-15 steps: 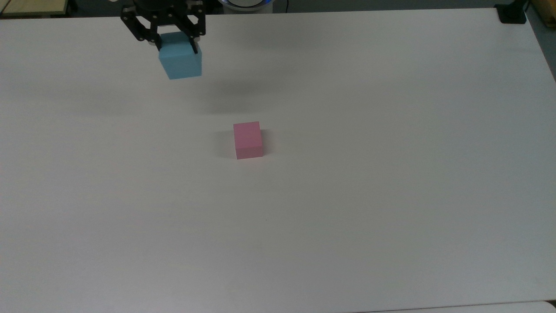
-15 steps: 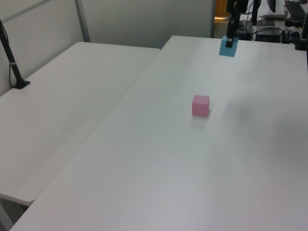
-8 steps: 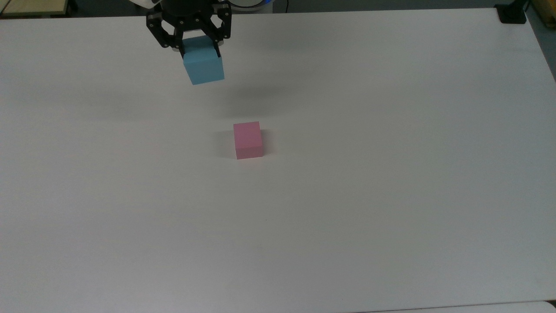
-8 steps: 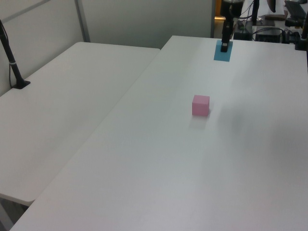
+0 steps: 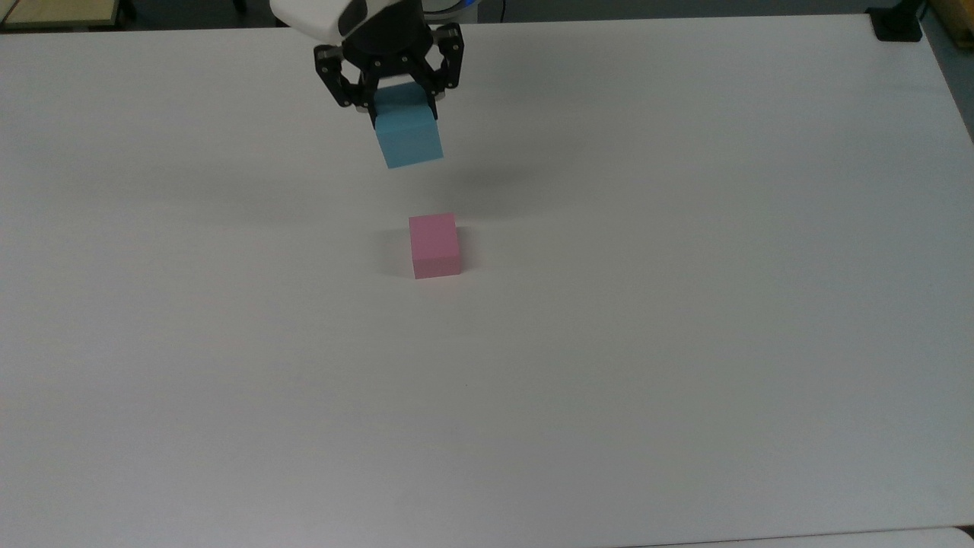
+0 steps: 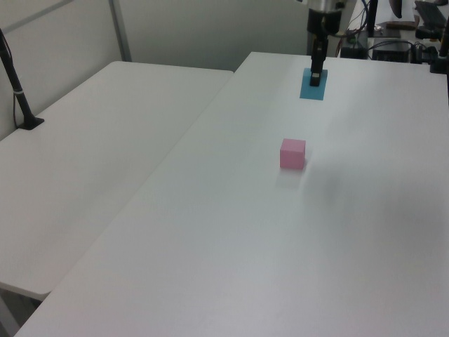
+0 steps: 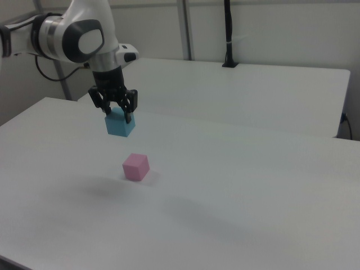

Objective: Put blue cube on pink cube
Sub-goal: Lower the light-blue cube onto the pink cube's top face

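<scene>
white matte tabletop [image 5: 685,342] all round. i have the black two-finger gripper [image 5: 403,114] clamped on the small sky-blue matte cube [image 5: 409,137], held clear of the surface, short of the small pastel pink matte cube [image 5: 434,243] resting alone mid-table. my worry: release it off-centre or skewed and blue slides off, or nudges pink aside

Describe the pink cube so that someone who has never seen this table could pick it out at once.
Start with the wide white table. Near its middle, resting flat on the surface with nothing touching it, sits the pink cube. The only other block, the blue cube, is about the same size but hangs above the table, gripped in the robot's black hand.
</scene>
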`<state>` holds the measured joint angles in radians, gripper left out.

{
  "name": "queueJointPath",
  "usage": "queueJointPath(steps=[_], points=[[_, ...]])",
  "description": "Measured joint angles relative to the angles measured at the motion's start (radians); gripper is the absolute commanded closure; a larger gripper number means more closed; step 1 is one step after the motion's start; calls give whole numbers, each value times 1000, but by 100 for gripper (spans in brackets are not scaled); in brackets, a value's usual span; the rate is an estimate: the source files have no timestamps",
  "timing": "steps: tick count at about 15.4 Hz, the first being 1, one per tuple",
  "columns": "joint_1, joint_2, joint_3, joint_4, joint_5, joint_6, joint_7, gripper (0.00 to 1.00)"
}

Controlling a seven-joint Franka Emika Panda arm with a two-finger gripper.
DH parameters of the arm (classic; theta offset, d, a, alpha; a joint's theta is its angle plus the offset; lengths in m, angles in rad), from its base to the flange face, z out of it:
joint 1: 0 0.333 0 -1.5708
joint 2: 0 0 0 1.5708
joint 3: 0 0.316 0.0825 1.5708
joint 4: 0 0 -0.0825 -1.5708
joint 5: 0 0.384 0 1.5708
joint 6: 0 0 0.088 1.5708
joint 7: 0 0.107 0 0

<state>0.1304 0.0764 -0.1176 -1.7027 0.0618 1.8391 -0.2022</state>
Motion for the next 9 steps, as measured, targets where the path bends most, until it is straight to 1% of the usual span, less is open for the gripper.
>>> queueJointPath(steps=[2,5,9], points=[[4,37,0,14,0,8,15,70],[12,90,0,25,0,85,43,70],[29,125,0,28,0,104,68,70]])
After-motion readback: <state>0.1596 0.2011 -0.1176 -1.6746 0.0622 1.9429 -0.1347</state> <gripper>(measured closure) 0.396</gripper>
